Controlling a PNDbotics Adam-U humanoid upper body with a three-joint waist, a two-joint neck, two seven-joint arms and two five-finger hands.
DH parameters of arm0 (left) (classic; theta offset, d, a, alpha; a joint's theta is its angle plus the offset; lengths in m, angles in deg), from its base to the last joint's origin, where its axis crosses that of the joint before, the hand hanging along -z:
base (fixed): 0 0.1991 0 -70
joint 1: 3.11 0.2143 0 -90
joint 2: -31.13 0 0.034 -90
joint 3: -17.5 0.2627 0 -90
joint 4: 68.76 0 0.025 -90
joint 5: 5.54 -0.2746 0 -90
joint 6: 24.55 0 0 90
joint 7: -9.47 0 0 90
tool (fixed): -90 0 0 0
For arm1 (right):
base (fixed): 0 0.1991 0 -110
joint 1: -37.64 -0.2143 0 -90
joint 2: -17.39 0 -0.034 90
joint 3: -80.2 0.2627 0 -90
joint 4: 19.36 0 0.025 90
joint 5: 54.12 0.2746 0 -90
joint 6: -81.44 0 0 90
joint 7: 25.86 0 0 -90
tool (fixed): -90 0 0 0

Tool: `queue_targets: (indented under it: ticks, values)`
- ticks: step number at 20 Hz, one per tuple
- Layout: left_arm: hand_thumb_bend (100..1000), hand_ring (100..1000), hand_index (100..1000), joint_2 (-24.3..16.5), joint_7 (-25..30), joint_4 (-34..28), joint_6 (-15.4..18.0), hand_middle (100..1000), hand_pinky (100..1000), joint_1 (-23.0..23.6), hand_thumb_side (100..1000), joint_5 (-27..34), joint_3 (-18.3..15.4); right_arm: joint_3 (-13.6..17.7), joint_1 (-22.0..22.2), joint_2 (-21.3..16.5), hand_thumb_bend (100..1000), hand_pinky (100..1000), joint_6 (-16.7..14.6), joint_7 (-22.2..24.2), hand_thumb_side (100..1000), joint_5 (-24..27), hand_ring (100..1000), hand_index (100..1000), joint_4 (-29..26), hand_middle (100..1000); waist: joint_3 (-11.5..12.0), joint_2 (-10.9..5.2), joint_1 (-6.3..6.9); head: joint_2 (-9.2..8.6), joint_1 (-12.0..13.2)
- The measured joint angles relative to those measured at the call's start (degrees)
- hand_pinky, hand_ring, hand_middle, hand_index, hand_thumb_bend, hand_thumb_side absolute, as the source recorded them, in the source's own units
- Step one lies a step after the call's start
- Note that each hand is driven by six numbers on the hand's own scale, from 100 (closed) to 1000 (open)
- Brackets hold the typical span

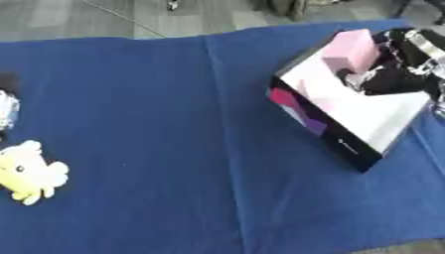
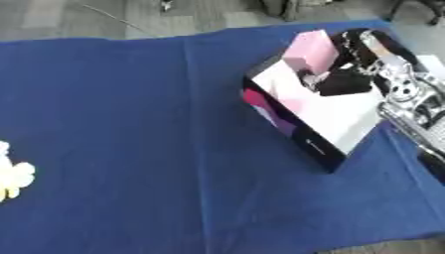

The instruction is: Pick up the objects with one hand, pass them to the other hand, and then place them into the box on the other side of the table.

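Blue cloth [image 1: 174,99] covers the whole table, grey floor showing beyond its far edge. Over on the right, the right hand [image 2: 356,74] is above the box [image 2: 339,119], black fingers [image 2: 334,85] curled round the lower end of a pink block [image 2: 311,49], which stands tilted above them with its top poking over the box's far rim. So the fingers have hold of it, closed on its base, and the block looks not yet let go; its bottom is not touching the white floor of the box.

Well away from those fingers, clear across the cloth at the left edge, lies a yellow plush [image 1: 31,173], untouched. Just above it, something silvery [image 1: 7,109] peeks in at the edge, possibly the left arm, but no left hand shows.

Risks from here, as I judge it: the block sits high and leaning, so if the fingers open now it may topple against the wall or tip out over the far rim. The box itself lies askew near the table's right edge; a wrist dragging on its wall while pulling away could shove it further or off.
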Motion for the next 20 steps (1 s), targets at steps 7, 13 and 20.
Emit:
queue_targets:
  ticks: [7,13,20]
  values:
    - [138,712,834,-0.3,0.9,0.0,-0.1,734,827,-0.2,730,6.5,-0.7,-0.1,2.6,-1.1,458,796,-2.1,-2.1,100,0.1,857,761,0.7,774,1.4,0.68,0.26,-0.26,-1.2]
    - [147,711,833,-0.3,1.0,0.0,0.2,732,827,-0.4,726,6.9,-0.7,-0.9,3.0,-1.6,453,864,-2.0,-2.0,100,-6.3,891,871,8.1,807,1.7,0.97,0.26,-0.44,-1.7]
    - [149,709,830,-0.5,0.9,0.0,0.4,727,826,-0.4,725,6.9,-0.8,-0.4,2.5,-1.6,426,867,-2.9,-2.9,100,-10.8,895,868,17.0,806,1.6,0.98,0.28,-0.47,-2.3]
